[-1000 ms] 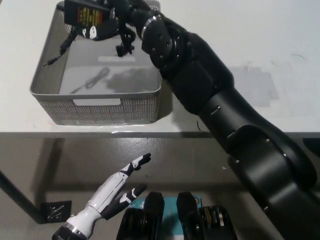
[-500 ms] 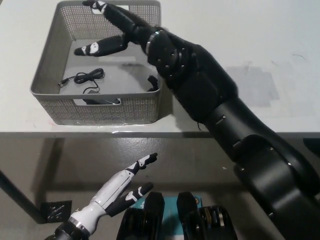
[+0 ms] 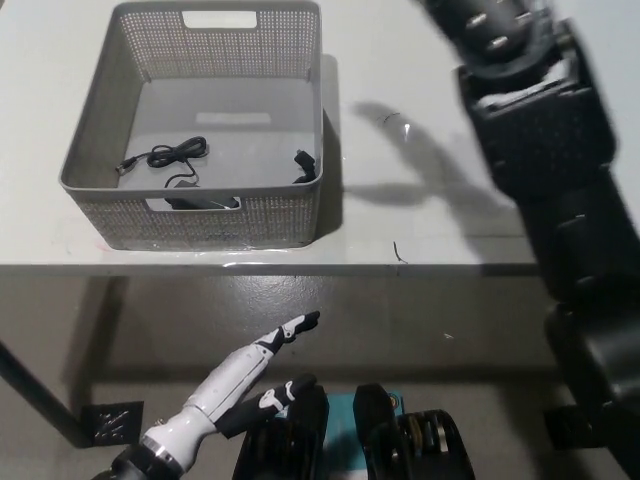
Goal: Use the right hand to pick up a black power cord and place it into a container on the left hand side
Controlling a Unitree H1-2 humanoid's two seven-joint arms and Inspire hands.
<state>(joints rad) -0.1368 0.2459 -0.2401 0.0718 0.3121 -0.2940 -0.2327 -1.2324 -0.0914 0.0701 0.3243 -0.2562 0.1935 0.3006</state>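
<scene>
The black power cord (image 3: 176, 155) lies inside the grey mesh basket (image 3: 95, 150) on the left of the white table, its thin cable coiled at the left. The adapter block (image 3: 203, 201) rests against the basket's near wall, and a plug end (image 3: 304, 163) sits at the right wall. My black right arm (image 3: 555, 180) rises along the picture's right side, well clear of the basket; its hand is out of the picture at the top. My white left hand (image 3: 240, 375) rests low below the table edge with its fingers spread, holding nothing.
The white table (image 3: 430, 120) stretches right of the basket, with the arm's shadow (image 3: 420, 165) across it. The table's front edge (image 3: 300, 268) runs across the middle, and the grey floor (image 3: 400, 320) lies below.
The right hand let the cord drop into the basket, spread its fingers, then swung up and right out of view. The left hand shifted slightly.
</scene>
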